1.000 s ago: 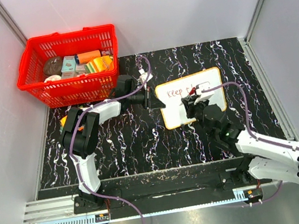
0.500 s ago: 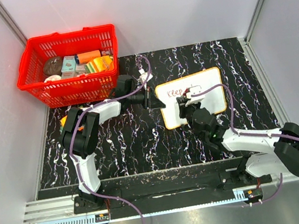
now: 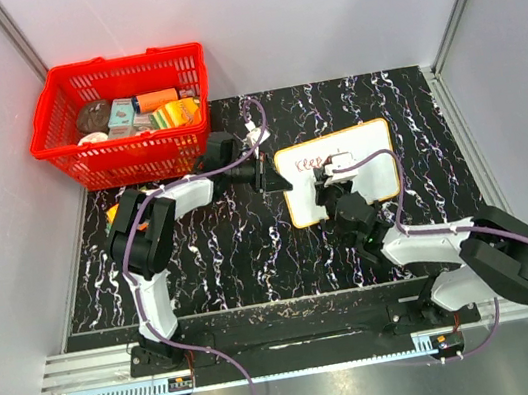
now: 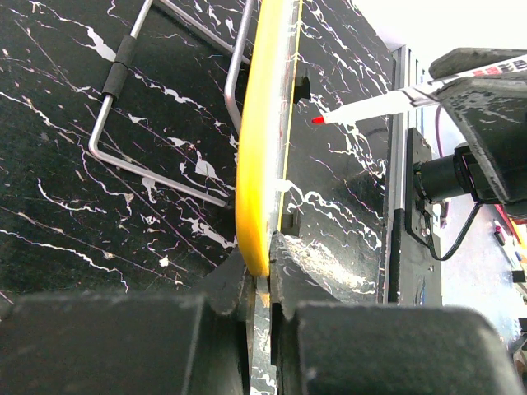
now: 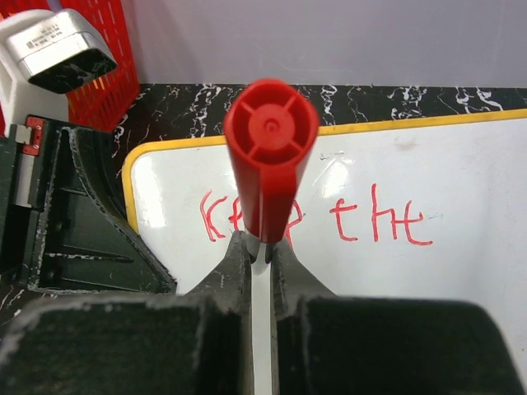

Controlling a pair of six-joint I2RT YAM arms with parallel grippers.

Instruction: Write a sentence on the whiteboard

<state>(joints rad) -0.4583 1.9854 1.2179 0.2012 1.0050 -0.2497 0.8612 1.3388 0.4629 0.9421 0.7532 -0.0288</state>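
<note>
The whiteboard (image 3: 378, 170), white with an orange-yellow rim, stands propped up on the black marbled table. Red marker words "keep the" (image 5: 379, 222) run along its top line; the sentence shows only in part in the top view (image 3: 311, 162). My left gripper (image 3: 275, 177) is shut on the board's left edge, and the left wrist view shows the rim (image 4: 259, 148) between its jaws (image 4: 262, 284). My right gripper (image 3: 329, 187) is shut on a red-capped marker (image 5: 270, 156), held over the board's left part below "keep" (image 5: 262, 247). The marker's red tip (image 4: 317, 120) stands just off the board face.
A red basket (image 3: 126, 162) with several packets stands at the back left. A wire stand (image 4: 123, 62) lies behind the board. An orange item (image 3: 113, 215) sits by the left arm. Grey walls close in the left, back and right sides.
My right gripper has moved slightly left along the board with the marker. The left gripper and the board have not moved.
</note>
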